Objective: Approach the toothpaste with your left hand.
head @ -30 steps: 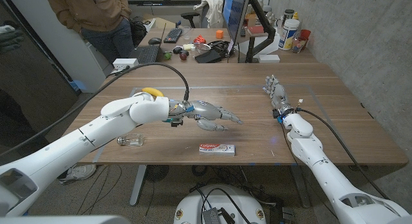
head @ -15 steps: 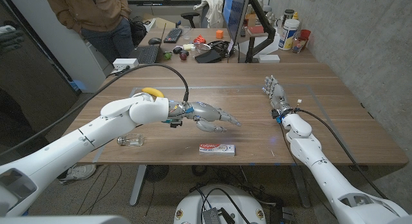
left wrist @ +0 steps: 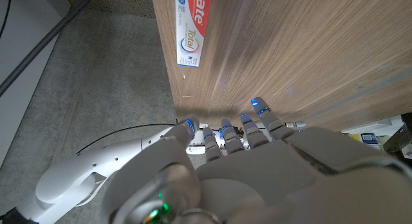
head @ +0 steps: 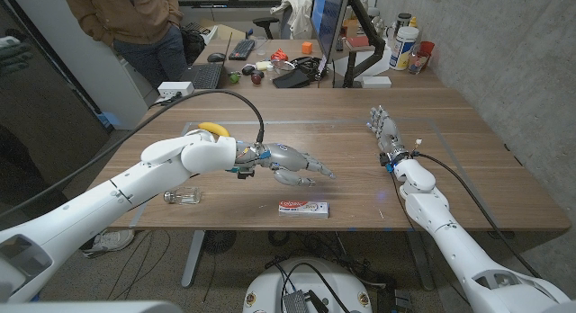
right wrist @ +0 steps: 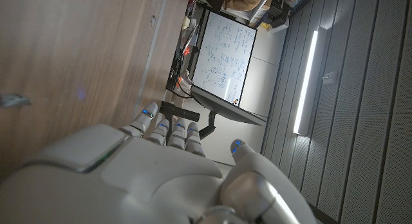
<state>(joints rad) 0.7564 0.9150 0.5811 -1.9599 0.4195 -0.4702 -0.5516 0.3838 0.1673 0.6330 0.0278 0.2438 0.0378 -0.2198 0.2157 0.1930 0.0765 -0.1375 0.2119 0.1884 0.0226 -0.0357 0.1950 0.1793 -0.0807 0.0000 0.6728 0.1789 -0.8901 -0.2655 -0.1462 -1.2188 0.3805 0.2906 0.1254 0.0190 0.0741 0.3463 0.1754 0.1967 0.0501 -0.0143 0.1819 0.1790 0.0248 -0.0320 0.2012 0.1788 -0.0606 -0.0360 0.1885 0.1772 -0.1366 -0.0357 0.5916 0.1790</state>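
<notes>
Lying flat near the front edge of the wooden desk (head: pixel 468 183), the white-and-red boxed toothpaste (head: pixel 303 208) is seen lengthwise along that edge, label up. The left hand (head: pixel 294 162) is held above the desk just behind the box, fingers spread and pointing to the right, nothing gripped; no contact with the box is seen. In the left wrist view the toothpaste (left wrist: pixel 191 28) is seen beyond the fingertips (left wrist: pixel 259 105), apart from them. A small clear glass bottle (head: pixel 184 198) is noted on its side under the left forearm, and a yellow banana (head: pixel 211 129) behind the arm. The right hand (head: pixel 384 127) is seen well apart on the desk's right side, fingers extended, nothing held.
</notes>
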